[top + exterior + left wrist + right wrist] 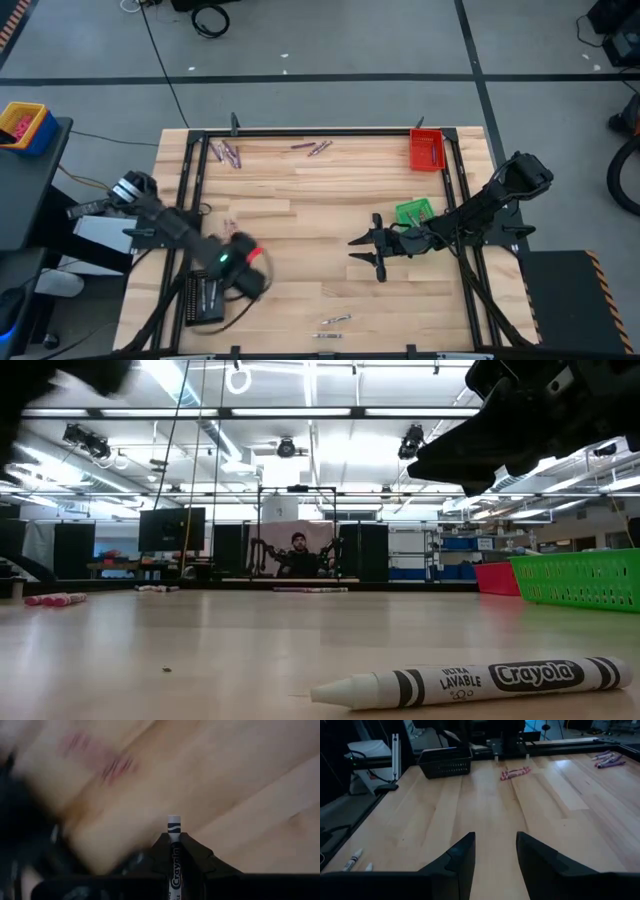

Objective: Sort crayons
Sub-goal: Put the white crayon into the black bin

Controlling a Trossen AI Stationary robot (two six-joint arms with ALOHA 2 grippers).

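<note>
Pale wooden table [330,230] in a large workshop; grey floor around it in the high view, ceiling lights and shelving behind it in the low view.

Left gripper [174,851]: jaws together, clamped on a pale grey crayon [173,827], whose black-banded end pokes out beyond the fingertips in the left wrist view. In the high view this gripper sits lower left of the frame, just above the black tray [207,298].

Right gripper [495,852]: jaws apart, nothing between them, hovering over bare wood just right of centre in the high view, beside the green tray [413,211]. It appears to be waiting.

Progress, judged from the layout: early. Still loose on the table:
- purplish crayons [229,153] upper left, and another small group [313,148] at upper centre
- reddish crayons [230,226] just above the left gripper
- pale grey crayons [334,321] at lower centre; one of them [470,682] fills the foreground of the low view

Red tray [426,149] is at upper right; I cannot tell whether any tray already holds crayons. One crayon is in hand and apparently bound for the black tray; most are left to sort.
</note>
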